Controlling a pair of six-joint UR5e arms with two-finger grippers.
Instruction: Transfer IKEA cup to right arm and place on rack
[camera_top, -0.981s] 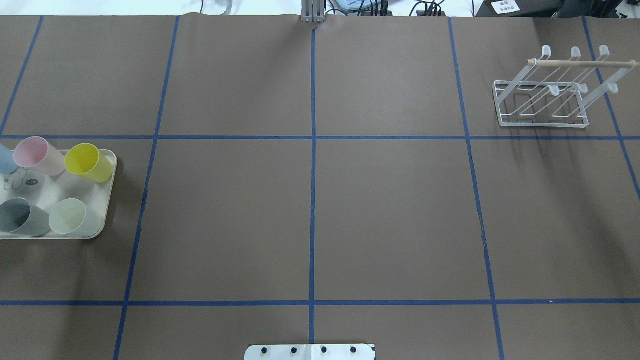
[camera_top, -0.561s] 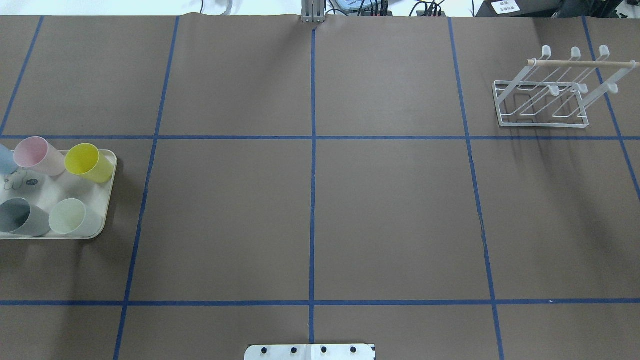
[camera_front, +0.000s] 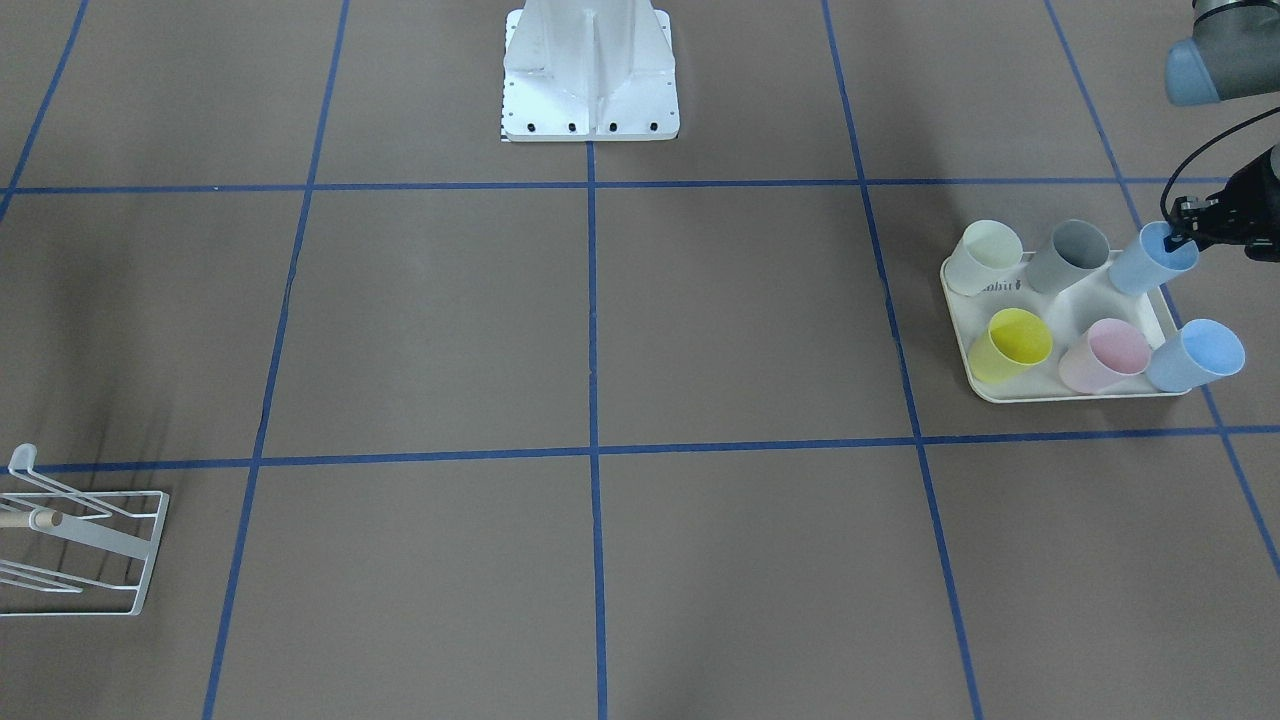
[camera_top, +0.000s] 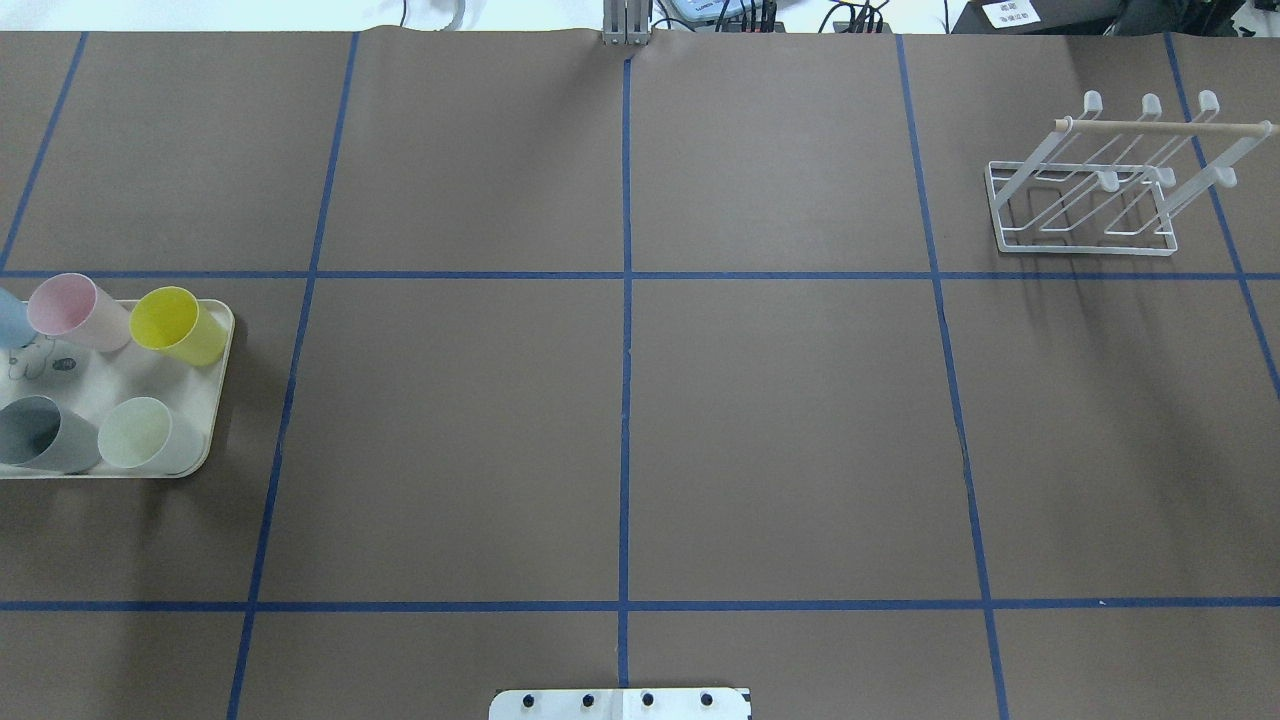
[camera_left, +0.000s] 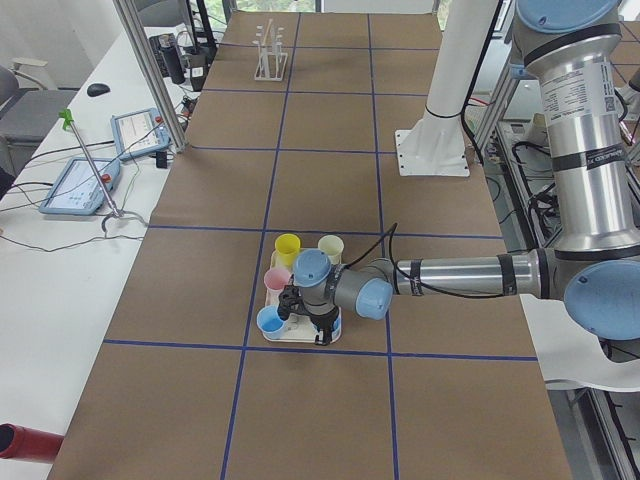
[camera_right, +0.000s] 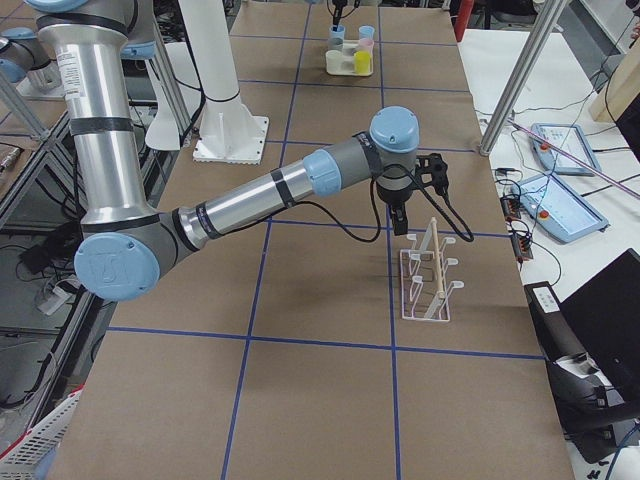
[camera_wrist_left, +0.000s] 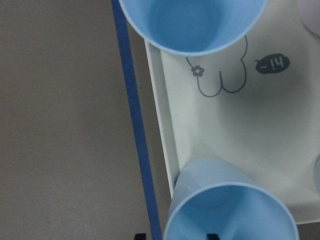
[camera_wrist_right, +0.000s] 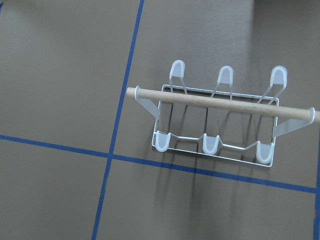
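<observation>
IKEA cup (camera_wrist_left: 227, 205): light blue, upright at tray's (camera_wrist_left: 210, 130) corner (mouth up), directly under left gripper (camera_front: 1183, 236).
Grasp: left gripper part open, jaws straddling the cup's wall, gripping nothing yet.
Far end: right gripper (camera_right: 400, 225) over rack (camera_wrist_right: 220, 102), well apart; its opening cannot be told.
Nearer arm: left.

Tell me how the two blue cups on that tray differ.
The blue cup nearer the robot has the left gripper astride its rim; the farther blue cup stands free. The nearer one shares a row of the tray with the grey cup, the farther one with the pink cup. Both are light blue, upright and empty.
</observation>
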